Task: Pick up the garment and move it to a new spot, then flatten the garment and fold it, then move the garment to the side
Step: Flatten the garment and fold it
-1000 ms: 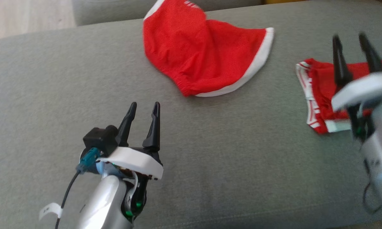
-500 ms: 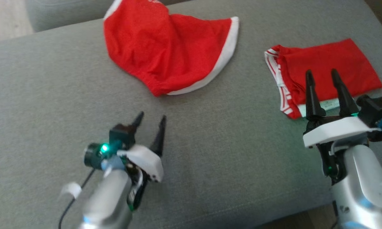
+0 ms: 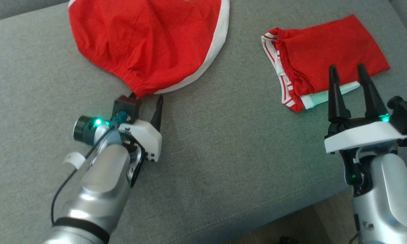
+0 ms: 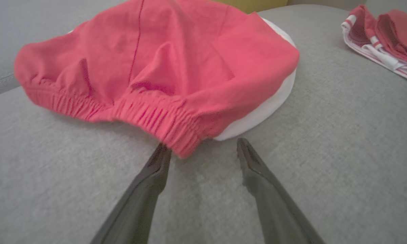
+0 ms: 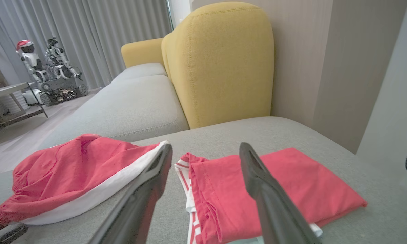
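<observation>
Nearest: left gripper [image 4: 202, 145], low over the grey sofa cushion [image 3: 223, 152], jaws spread wide, only the hem's corner between them, not yet gripped. Its tips sit right at the near edge of the loose red garment [image 3: 145, 37]. In the left wrist view one finger meets the gathered elastic hem [image 4: 162, 122]. Whether it touches the cloth or lies just under the overhang, I cannot tell.

Right gripper [image 3: 346, 67]: also fully spread and empty, held above the cushion, fingers pointing over the near edge of a folded red garment [image 3: 328, 47]. That piece lies flat with a striped white band on its left side.

The loose garment is rumpled and domed, its white trim [image 3: 220, 44] curving along its right side. It lies mid-cushion, well apart from the folded piece.

Beyond: a yellow chair back [image 5: 220, 61], then pale curtains [image 5: 88, 34].

Risks, judged from here:
- Only the hem's corner lies between the left fingers. A close here may pinch one layer, so the cloth hangs bunched or slips out on lifting.
- Fingers this low could snag the sofa weave along with the cloth.
- A low right arm sweeping left could scuff the folded piece out of shape.
</observation>
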You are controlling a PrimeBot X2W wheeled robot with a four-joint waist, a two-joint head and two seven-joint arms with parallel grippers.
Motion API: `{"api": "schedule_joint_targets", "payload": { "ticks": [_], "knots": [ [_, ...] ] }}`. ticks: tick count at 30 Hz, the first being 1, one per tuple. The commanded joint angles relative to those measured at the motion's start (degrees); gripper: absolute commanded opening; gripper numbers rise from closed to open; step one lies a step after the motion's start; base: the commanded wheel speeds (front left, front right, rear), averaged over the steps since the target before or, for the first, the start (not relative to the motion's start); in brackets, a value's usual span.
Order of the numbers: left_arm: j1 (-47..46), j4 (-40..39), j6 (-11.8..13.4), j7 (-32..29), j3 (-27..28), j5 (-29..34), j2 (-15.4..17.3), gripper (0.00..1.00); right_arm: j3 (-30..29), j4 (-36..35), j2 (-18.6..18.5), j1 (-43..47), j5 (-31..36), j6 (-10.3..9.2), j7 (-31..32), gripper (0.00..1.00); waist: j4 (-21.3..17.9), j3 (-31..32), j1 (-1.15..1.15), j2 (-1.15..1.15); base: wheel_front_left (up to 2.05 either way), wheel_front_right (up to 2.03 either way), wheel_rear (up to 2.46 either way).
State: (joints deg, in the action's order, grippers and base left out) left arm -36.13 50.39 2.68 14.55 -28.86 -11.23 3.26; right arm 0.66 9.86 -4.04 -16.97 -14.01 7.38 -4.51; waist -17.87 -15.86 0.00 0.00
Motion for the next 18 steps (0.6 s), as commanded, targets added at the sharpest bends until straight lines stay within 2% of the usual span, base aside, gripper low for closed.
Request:
{"api": "schedule_joint_targets", "payload": {
  "ticks": [1,8,10,11,18],
  "knots": [
    [-3.2,-1.0,-0.2,0.4,1.6,0.4,1.1,1.00,0.6,-2.4,0.5,-0.6,0.4,0.11,0.0,1.00,-0.7,-0.8,0.00,0.00,0.00,0.00,0.00],
    [-4.3,-1.6,-1.1,0.4,2.0,0.9,1.3,1.00,-0.7,-2.6,0.9,-0.7,0.7,0.11,-0.1,1.00,-1.3,-1.4,0.00,0.00,0.00,0.00,0.00],
    [-4.1,-1.8,-1.4,0.4,2.0,1.1,1.3,0.14,-1.0,-2.6,1.0,-0.7,0.8,0.11,-0.1,1.00,-1.2,-1.4,0.00,0.00,0.00,0.00,0.00],
    [-4.0,-1.9,-1.6,0.4,2.0,1.1,1.3,0.00,-1.2,-2.5,1.0,-0.7,0.9,0.11,-0.1,1.00,-1.2,-1.3,0.00,0.00,0.00,0.00,0.00],
    [-2.3,-3.4,-3.6,0.4,2.0,1.2,1.7,0.00,-2.6,-2.0,1.1,-1.3,1.8,0.11,-0.2,1.00,0.5,-0.1,0.00,0.00,0.00,0.00,0.00]
  ]
}}
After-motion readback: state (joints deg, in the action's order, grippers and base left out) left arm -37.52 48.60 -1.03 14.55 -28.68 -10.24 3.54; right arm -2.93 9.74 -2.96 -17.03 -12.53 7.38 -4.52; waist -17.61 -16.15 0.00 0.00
